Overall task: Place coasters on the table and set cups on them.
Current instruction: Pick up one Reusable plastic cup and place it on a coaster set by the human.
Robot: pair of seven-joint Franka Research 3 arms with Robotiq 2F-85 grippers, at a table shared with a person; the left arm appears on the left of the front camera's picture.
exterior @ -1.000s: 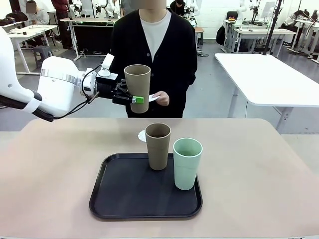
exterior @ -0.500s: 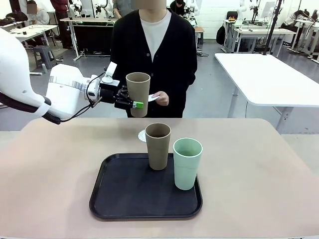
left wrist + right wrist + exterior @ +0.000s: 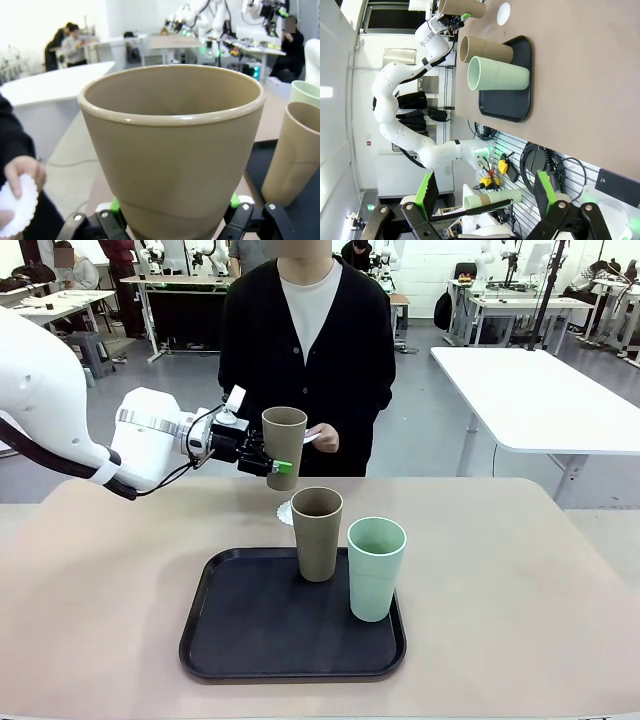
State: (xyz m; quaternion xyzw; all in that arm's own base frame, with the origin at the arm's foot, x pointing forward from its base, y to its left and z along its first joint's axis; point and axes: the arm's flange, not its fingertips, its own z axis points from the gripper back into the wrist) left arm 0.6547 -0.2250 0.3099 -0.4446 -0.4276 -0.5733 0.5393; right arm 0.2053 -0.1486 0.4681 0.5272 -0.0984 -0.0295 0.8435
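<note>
Left gripper (image 3: 276, 466) clamped low on a tan cup (image 3: 284, 440), upright in the air over the table's (image 3: 120, 570) far side, near the one laid coaster (image 3: 284, 512). Step in hand: seating this cup (next, I judge, a centred descent, then release). Right gripper (image 3: 485, 192) gapes wide, empty. The coaster is half hidden behind the second tan cup (image 3: 317, 533) on the tray (image 3: 230, 640); the person's hand (image 3: 325, 438) holds white paper, count unclear.

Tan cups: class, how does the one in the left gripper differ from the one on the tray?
The gripped cup is airborne, clamped low by the left gripper; the tray cup stands free on the tray. The gripped cup is nearer the person than the tray cup. Both upright.
</note>
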